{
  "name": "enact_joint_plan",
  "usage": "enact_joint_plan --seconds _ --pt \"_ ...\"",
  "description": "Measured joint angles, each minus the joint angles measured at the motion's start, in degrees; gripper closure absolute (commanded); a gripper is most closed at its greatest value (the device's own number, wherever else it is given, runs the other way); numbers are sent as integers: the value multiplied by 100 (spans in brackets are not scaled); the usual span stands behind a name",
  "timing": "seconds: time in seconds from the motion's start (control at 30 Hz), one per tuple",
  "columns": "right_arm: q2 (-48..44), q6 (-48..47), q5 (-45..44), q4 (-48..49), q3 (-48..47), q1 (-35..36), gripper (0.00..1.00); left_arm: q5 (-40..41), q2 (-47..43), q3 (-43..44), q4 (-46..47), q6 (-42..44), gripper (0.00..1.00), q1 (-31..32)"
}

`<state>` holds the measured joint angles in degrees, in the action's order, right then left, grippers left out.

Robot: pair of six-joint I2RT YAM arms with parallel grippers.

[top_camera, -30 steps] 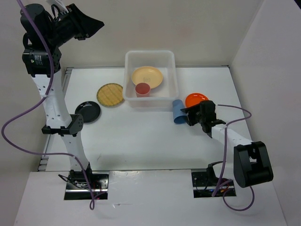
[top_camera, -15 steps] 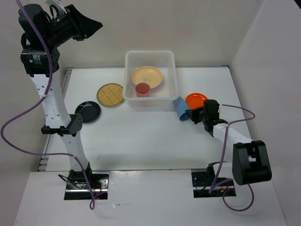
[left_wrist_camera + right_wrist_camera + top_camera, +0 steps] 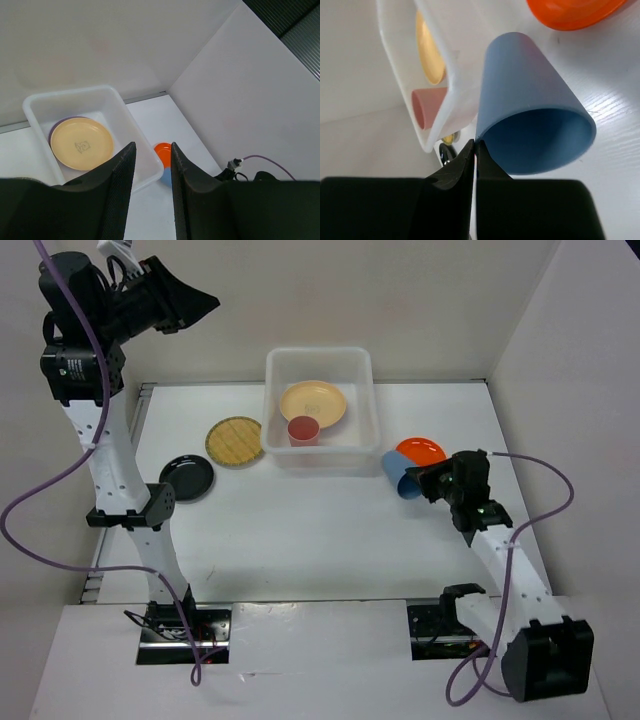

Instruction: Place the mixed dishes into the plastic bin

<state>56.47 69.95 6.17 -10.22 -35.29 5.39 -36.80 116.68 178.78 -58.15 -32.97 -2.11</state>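
Right hand [image 3: 475, 150] sits low beside bin [image 3: 320, 353], clamped on tilted blue cup [image 3: 525, 85] rim; left hand [image 3: 152, 146] hangs high, fingers apart.

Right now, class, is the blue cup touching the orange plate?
Apart. The right wrist view shows a strip of bare white table between the blue cup and the orange plate.
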Motion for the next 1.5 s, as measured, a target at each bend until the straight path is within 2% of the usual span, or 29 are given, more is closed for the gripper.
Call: enact_joint_plan --seconds 0.27,0.37,0.47,0.6,0.77,0.93,1.07,1.27,1.5 --pt "-1482 -577 22 -1513 -479 -39 100 -61 -149 0 -216 2 59 55" --pt "-1622 -813 90 -1958 -898 -39 100 -61 -216 0 -245 2 59 68" --pt "-1349 -1084 328 -2129 -1515 -42 100 -59 -282 0 -243 2 59 76" --pt "-474 -1449 610 -2094 -2483 120 100 -61 -321 9 -234 4 59 76" --pt "1152 -2057 608 -2249 -3930 796 100 -59 -321 9 -236 22 59 76" --pt "2693 -2667 212 -2673 -5554 1360 100 -68 -321 9 -234 79 59 76" --pt "3528 -3049 -87 -3018 -6498 1635 100 -96 -321 11 -238 144 59 76" --pt "4524 -3480 -590 -3644 -7464 1714 100 -109 -321 9 -275 151 59 76" --pt "5318 -3810 -949 -4232 -7772 1775 100 -184 -308 9 -278 166 59 107"
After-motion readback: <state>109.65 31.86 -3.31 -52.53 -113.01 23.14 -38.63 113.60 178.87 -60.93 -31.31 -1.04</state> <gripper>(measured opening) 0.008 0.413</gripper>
